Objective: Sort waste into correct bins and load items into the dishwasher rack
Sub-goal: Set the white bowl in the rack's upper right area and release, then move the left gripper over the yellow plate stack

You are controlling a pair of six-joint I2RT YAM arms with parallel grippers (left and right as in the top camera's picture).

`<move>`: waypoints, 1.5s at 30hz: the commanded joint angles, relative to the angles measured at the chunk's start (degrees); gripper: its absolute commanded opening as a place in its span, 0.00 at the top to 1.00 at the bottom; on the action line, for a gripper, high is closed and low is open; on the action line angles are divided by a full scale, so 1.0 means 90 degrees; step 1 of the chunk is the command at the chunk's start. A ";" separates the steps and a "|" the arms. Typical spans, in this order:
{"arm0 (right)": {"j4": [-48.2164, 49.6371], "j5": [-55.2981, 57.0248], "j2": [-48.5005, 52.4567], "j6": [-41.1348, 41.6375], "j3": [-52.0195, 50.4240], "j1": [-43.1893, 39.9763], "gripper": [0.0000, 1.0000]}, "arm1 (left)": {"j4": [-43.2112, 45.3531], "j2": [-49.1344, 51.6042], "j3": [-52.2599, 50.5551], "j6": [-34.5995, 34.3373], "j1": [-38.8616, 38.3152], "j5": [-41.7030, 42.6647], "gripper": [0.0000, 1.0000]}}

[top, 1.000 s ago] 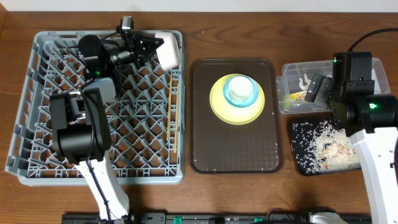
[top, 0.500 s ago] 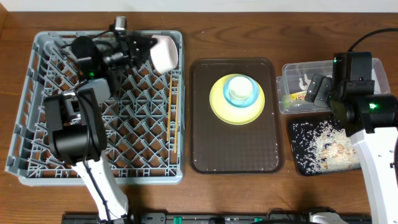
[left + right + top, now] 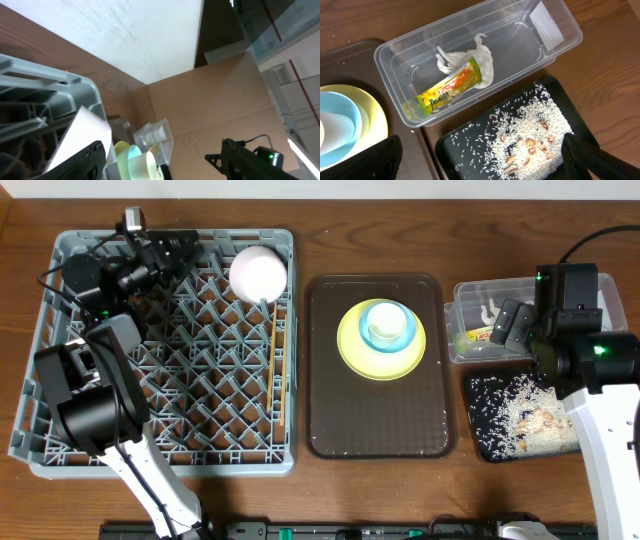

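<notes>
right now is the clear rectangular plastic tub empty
Not empty: clear plastic tub holds a green-and-orange snack wrapper and a crumpled white tissue.

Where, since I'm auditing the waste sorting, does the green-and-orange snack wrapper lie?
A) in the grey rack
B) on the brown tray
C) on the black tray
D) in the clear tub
D: the snack wrapper lies inside the clear tub, against the white tissue scrap.

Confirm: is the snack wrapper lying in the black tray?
No, the wrapper lies in the clear tub with the tissue; the black tray holds rice.
</notes>
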 commanded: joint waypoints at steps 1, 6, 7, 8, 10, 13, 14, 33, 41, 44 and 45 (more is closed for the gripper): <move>-0.0010 0.0102 -0.0039 -0.0044 0.0017 -0.0002 0.01 | 0.0095 -0.0359 0.0090 -0.0245 -0.0109 0.0027 0.24; -0.0010 0.0102 -0.0039 -0.0046 0.0017 -0.0002 0.01 | 0.0095 -0.0612 0.0090 -0.0413 -0.0151 -0.0112 0.25; -0.0010 0.0102 -0.0039 -0.0044 0.0017 -0.0002 0.01 | 0.0092 -0.0707 0.0090 -0.0442 -0.0151 -0.0153 0.25; -0.0010 0.0102 -0.0039 -0.0046 0.0017 -0.0002 0.01 | 0.0095 -0.0799 0.0090 -0.0471 -0.0151 -0.0182 0.25; -0.0010 0.0102 -0.0039 -0.0046 0.0017 -0.0002 0.01 | 0.0090 -0.1037 0.0090 -0.0597 -0.0153 -0.0243 0.26; -0.0010 0.0102 -0.0039 -0.0046 0.0017 -0.0002 0.01 | -0.0214 -0.1496 0.0090 -0.0682 -0.0158 -0.0301 0.26; -0.0010 0.0102 -0.0039 -0.0046 0.0017 -0.0005 0.01 | -0.0447 -0.1654 0.0090 -0.0675 -0.0165 -0.0318 0.26; -0.0010 0.0102 -0.0039 -0.0046 0.0017 -0.0002 0.01 | -0.9041 -0.4823 0.0090 0.4821 -0.2312 -0.4818 0.30; -0.0010 0.0102 -0.0039 -0.0046 0.0017 -0.0005 0.01 | -1.1006 -0.4488 0.0090 0.6953 -0.5314 -0.8847 0.44; -0.0010 0.0102 -0.0039 -0.0046 0.0017 -0.0002 0.01 | -1.0979 -0.4065 0.0090 0.6985 -0.6079 -0.9678 0.62; -0.0010 0.0102 -0.0039 -0.0046 0.0017 -0.0002 0.01 | -1.0926 -0.3895 0.0090 0.6982 -0.6288 -0.9855 0.64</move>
